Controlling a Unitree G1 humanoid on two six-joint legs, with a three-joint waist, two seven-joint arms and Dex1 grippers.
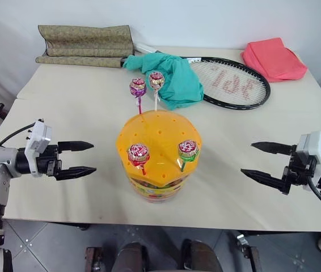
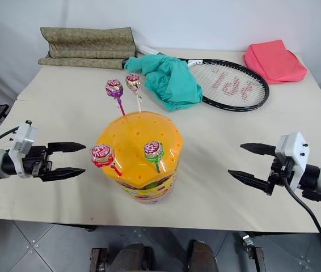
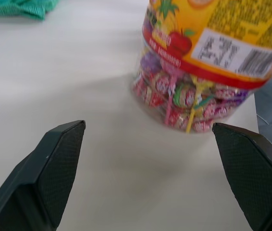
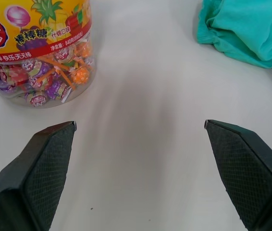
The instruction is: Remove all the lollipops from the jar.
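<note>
The table [image 1: 81,107] carries, along its far side, a folded olive cloth [image 1: 87,44], a tennis racket [image 1: 231,84], a teal garment [image 1: 172,76] and a red pouch [image 1: 273,58]. The jar [image 1: 157,156] stands near the table's front edge at centre, four lollipops [image 1: 138,153] upright in its orange lid, two near, two far. Left gripper [image 1: 81,157] and right gripper [image 1: 260,161] hover either side of the jar, well apart from it, jaws spread wide and empty.
</note>
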